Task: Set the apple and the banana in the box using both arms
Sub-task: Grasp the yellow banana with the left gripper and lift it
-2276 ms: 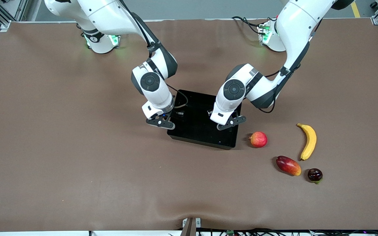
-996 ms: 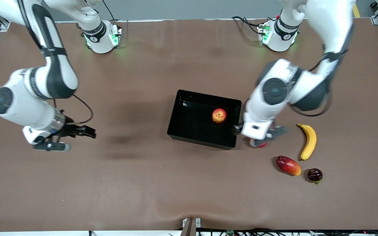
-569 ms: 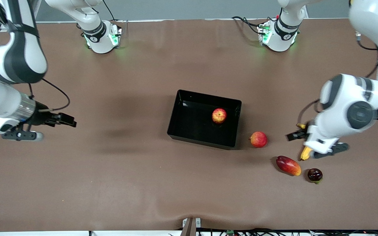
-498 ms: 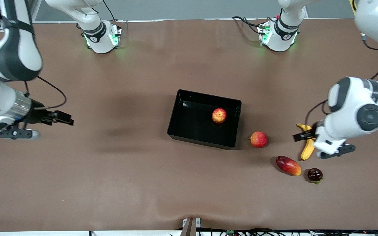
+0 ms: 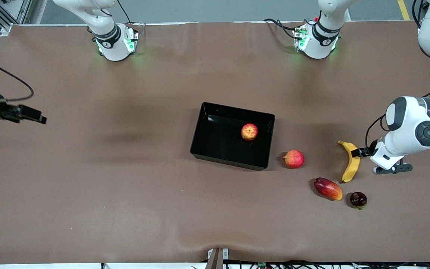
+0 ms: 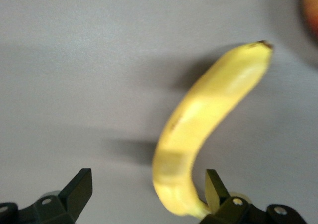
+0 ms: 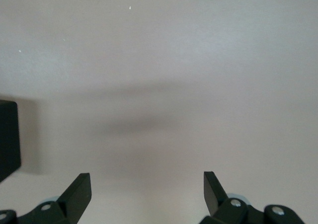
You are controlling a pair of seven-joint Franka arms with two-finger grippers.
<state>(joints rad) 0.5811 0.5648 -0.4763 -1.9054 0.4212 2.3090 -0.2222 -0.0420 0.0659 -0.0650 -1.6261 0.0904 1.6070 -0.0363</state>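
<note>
Beside the banana, the left gripper hangs spread wide, empty; the right gripper, also apart, holds nothing.

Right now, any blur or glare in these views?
Front view: mostly sharp, soft shadows under the arms, slight sheen on the box wall. Left wrist view: the banana is soft with blur and casts a dark shadow on the table. Right wrist view: washed-out, pale table, one faint shadow band.
</note>
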